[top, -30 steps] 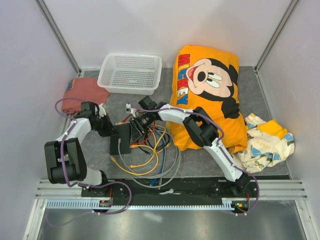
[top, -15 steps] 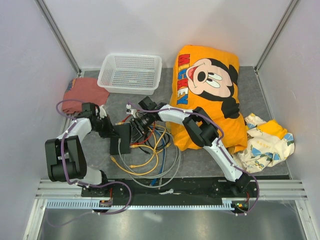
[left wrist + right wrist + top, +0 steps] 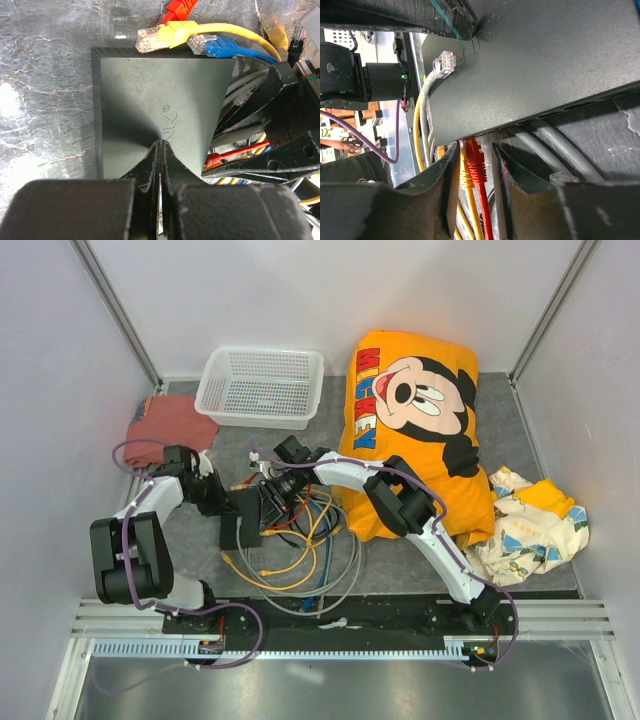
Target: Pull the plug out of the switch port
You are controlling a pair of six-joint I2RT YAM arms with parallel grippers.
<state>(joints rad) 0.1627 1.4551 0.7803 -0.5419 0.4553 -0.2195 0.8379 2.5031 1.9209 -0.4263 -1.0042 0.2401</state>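
Red plug [image 3: 476, 166] between half-open right pincer [image 3: 475, 150]

Black switch [image 3: 241, 524] on grey mat [image 3: 400, 565], cable tangle [image 3: 300, 562] (yellow, grey, blue) beside it, white basket [image 3: 262, 387] behind

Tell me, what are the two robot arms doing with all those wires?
They are unplugging a cable. The left tool, pinched shut, presses on top of the black switch to hold it down. The right tool has its jaws open around the red plug, which sits in its port beside a yellow plug. It is not pulled out yet.
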